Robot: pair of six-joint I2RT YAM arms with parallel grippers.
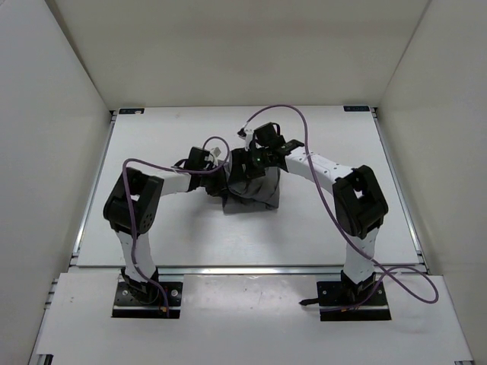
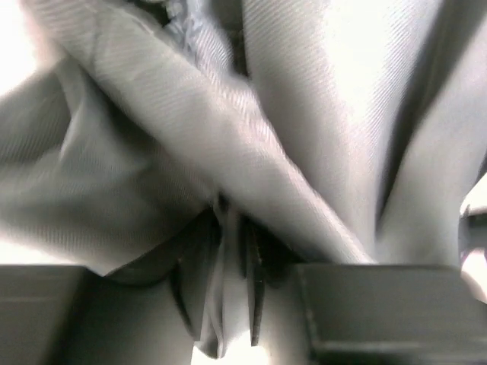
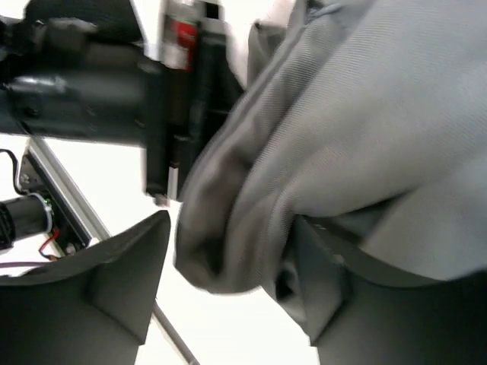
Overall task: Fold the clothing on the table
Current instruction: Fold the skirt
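The white tabletop (image 1: 152, 236) fills most of my overhead view, boxed in by white walls (image 1: 46, 152), with a metal rail (image 1: 91, 205) down its left edge and another down the right. Both arms reach inward from their bases at the near edge; the left arm (image 1: 137, 205) and the right arm (image 1: 358, 201) meet around the middle of the tabletop.

The clothing (image 1: 255, 194) sits there, a medium-grey soft fabric gathered into a compact, roughly square bundle with rumpled folds. Its far side is tucked under the two wrists. It lies well apart from both side rails, and white surface shows on every side of it.

The left end effector (image 2: 190, 274) is released: its fingers (image 2: 365, 312) stand apart, with loose grey folds draped down into the gap. The right end effector (image 3: 232, 228) is released too, jaws wide, a fat roll of the cloth bulging between them and resting against one finger (image 3: 335, 304). Both close views are blurred.
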